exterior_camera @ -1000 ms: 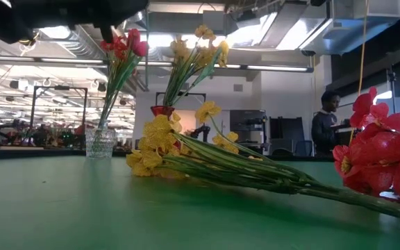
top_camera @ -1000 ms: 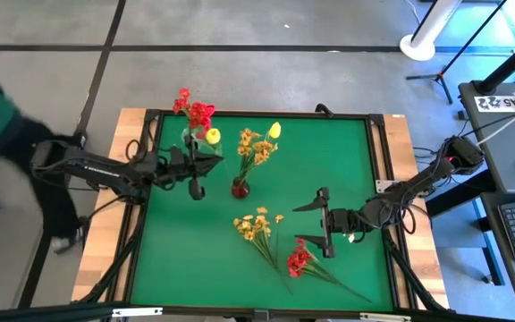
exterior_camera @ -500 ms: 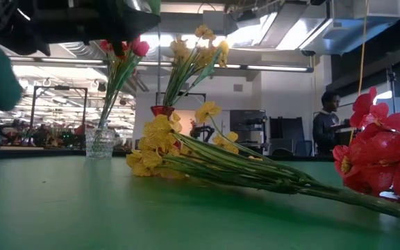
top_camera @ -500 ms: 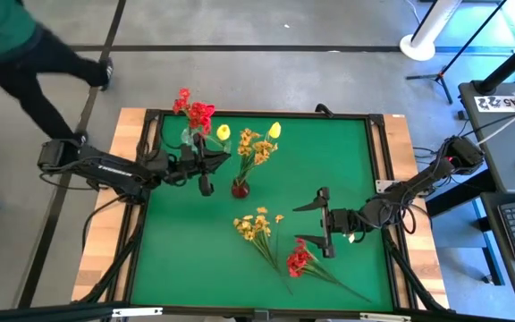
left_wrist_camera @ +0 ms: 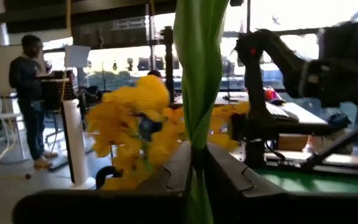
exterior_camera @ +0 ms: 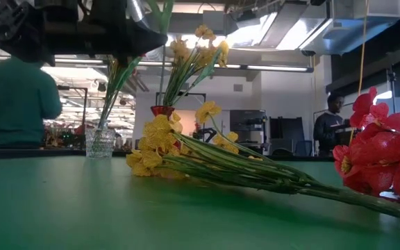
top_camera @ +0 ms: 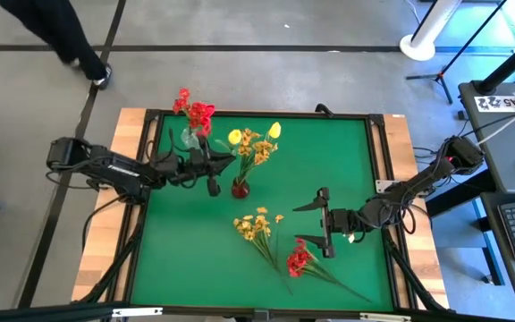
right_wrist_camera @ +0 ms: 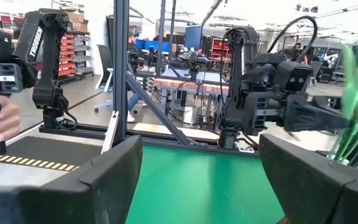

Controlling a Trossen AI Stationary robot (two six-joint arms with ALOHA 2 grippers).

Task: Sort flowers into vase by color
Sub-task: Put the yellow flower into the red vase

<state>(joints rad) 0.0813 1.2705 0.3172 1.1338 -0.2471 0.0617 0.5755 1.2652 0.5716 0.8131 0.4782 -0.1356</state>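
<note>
- Yellow tulip point(top_camera: 234, 137), its stem clamped in the left gripper point(top_camera: 213, 167), hangs just beside the red vase point(top_camera: 240, 188) holding yellow flowers point(top_camera: 256, 146).
- Risk: the limp stem may miss the narrow neck or topple the vase.
- Right gripper point(top_camera: 325, 222) waits, jaws apart, near 2 sprays lying on the mat.

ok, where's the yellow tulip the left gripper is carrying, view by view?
High: yellow tulip just left of the yellow bunch in the red vase.
Low: bloom hidden; can't place it.
Left wrist: only its green stem, pinched by the left gripper.
Right wrist: can't pick it out.
Landmark: the yellow bunch.
</note>
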